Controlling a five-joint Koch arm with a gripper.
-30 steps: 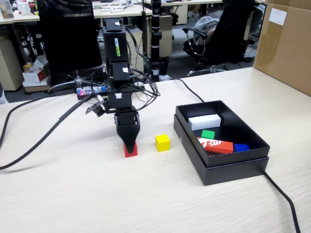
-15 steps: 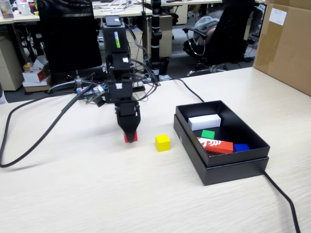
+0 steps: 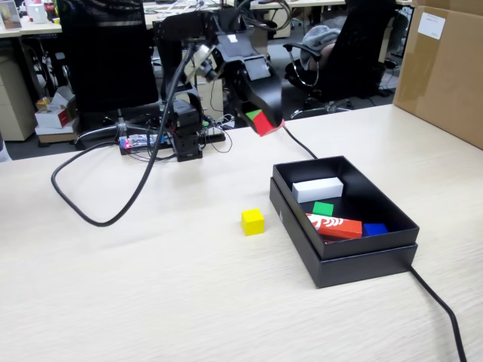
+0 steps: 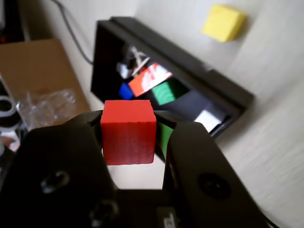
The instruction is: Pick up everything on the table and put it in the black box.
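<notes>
My gripper (image 3: 265, 122) (image 4: 129, 135) hangs high in the air, behind and to the left of the black box (image 3: 355, 256) in the fixed view, and is shut on the red cube (image 3: 264, 124) (image 4: 128, 132). In the wrist view the cube sits squarely between the two black jaws. The yellow cube (image 3: 253, 222) (image 4: 223, 22) rests on the beige table (image 3: 151, 294), just left of the box. A green cube (image 3: 323, 209) (image 4: 169, 91) lies inside the black box (image 4: 104, 57).
The box also holds a white oblong block (image 3: 318, 189), a red-orange printed block (image 3: 334, 225) and a blue piece (image 3: 375, 228). A brown carton (image 3: 445, 68) stands at the right rear. Black cables (image 3: 83, 204) loop over the table's left; another cable (image 3: 441, 309) runs off front right.
The arm has lifted the red cube off the table and swung up and to the right, toward the box. The cable loop on the left has shifted. The yellow cube has not moved.
</notes>
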